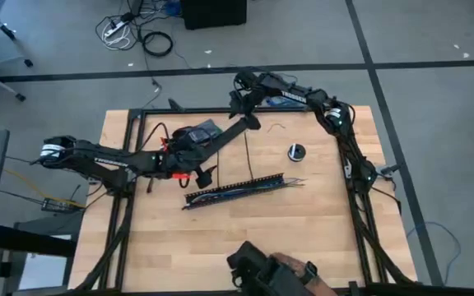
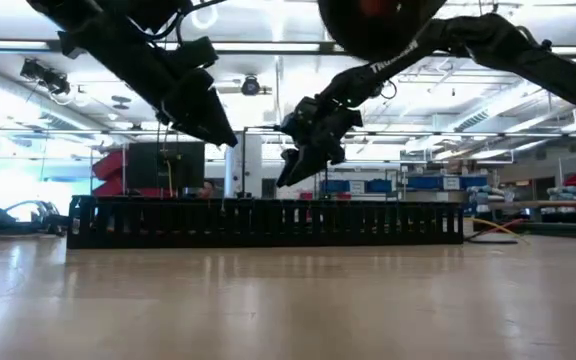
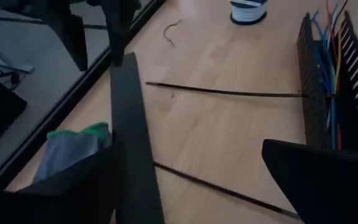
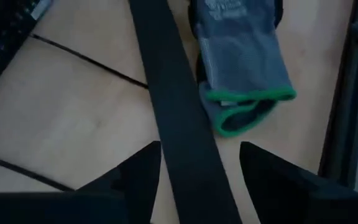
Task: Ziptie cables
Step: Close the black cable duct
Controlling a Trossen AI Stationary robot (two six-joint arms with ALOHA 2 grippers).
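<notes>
The cables (image 3: 325, 56) lie inside the black slotted channel (image 1: 237, 189), their ends sticking out at its right end (image 1: 296, 182). Two zipties (image 3: 229, 92) (image 3: 229, 190) lie flat on the table beside the channel. A long flat black strip (image 1: 220, 137) runs slanting from my left gripper (image 1: 206, 160) to my right gripper (image 1: 251, 122). My left gripper (image 3: 191, 162) is wide open, and the strip passes close along one finger. My right gripper (image 4: 201, 146) points down over the strip's far end with a narrower gap, one finger on each side of the strip. My left gripper is open; the strip (image 3: 132, 143) runs beside one finger (image 3: 73, 186), and I cannot tell whether they touch. My right gripper has one finger (image 4: 135, 171) at the strip's long edge (image 4: 169, 143), while a gap shows at the other finger (image 4: 278, 180). Whether it touches, I cannot tell.
A grey glove with a green cuff (image 1: 204, 130) lies by the strip near the far edge. A small spool (image 1: 295, 152) and a curled wire scrap (image 1: 278, 126) sit far right. A person's arm (image 1: 278, 275) shows at the near edge. The black frame rail (image 1: 220, 112) borders the far edge.
</notes>
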